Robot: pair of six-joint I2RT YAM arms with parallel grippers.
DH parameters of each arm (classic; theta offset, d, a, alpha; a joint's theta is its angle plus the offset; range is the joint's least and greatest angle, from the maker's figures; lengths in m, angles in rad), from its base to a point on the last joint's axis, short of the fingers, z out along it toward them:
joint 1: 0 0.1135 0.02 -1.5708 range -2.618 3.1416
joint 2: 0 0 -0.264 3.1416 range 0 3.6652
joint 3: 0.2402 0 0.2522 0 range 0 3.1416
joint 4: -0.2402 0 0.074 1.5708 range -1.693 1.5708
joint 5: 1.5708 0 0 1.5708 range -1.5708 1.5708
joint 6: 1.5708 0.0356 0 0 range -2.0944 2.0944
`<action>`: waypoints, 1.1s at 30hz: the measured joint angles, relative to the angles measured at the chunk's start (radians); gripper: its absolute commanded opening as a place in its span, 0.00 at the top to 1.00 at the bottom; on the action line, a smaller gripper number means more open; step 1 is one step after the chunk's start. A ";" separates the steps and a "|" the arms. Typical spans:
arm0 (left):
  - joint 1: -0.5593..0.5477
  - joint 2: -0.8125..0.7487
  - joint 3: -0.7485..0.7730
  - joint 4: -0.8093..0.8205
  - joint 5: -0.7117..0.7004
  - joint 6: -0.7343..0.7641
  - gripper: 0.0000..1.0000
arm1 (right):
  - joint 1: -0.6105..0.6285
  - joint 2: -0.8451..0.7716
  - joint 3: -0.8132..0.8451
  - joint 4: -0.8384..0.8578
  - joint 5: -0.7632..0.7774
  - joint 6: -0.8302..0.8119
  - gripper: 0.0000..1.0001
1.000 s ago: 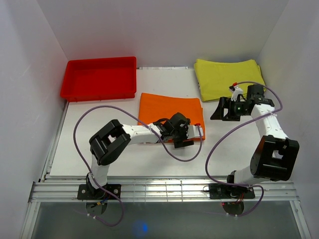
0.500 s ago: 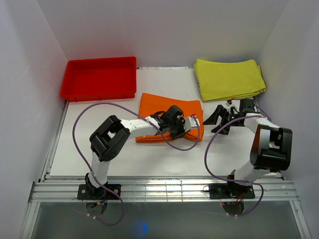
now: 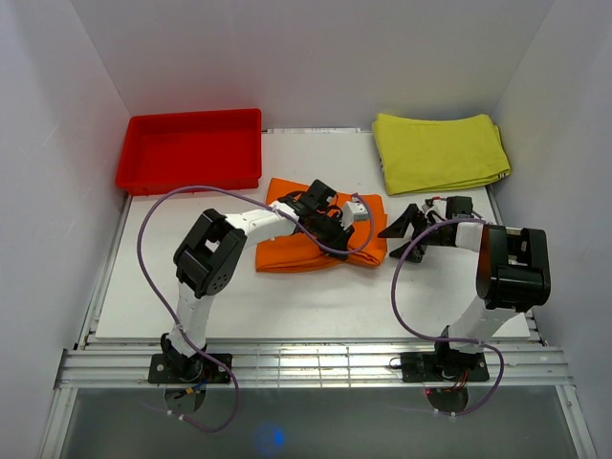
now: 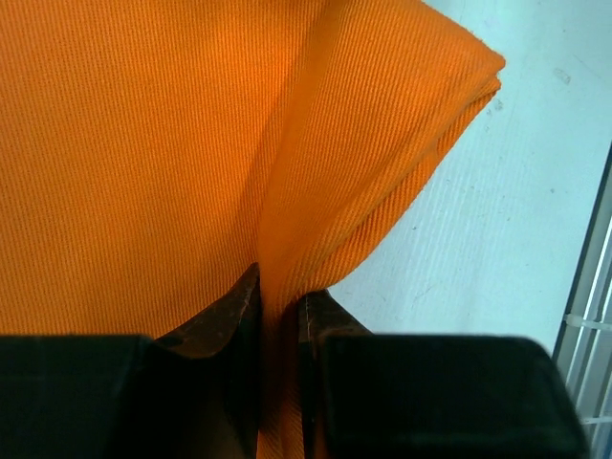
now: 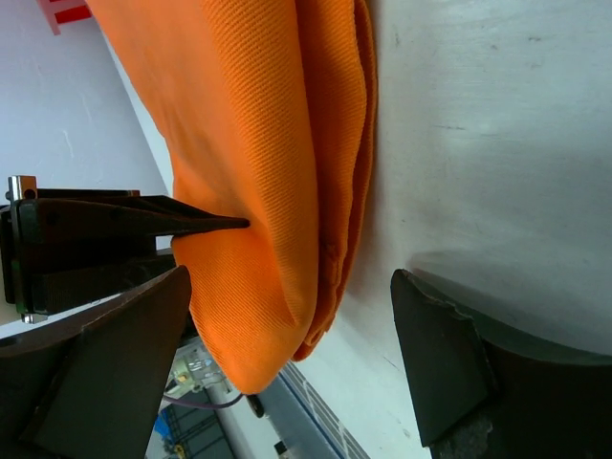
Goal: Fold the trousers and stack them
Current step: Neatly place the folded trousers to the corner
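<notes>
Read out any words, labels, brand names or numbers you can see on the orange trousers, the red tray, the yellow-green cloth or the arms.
No text can be read in any view.
Trousers: plain orange fabric, no label showing.
Red tray: no print or sticker visible.
Yellow-green cloth: plain, no tag in sight.
Left pincer and right pincer: bare black fingers, no legible marking.

Bare table [image 3: 287, 304] nearside of the trousers [image 3: 316, 252]; red tray [image 3: 191, 177] and yellow-green cloth [image 3: 438, 153] along the far edge.
</notes>
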 measured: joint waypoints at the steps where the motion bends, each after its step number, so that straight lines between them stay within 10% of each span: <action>1: 0.003 0.003 0.005 -0.005 0.008 -0.006 1.00 | 0.006 0.007 -0.003 0.013 -0.004 0.013 0.10; 17: 0.023 0.052 0.049 0.012 0.042 -0.132 1.00 | 0.070 0.111 -0.006 0.187 -0.095 0.208 0.00; 33: 0.044 0.119 0.125 0.042 0.040 -0.232 1.00 | 0.078 0.080 -0.096 0.312 -0.047 0.373 0.17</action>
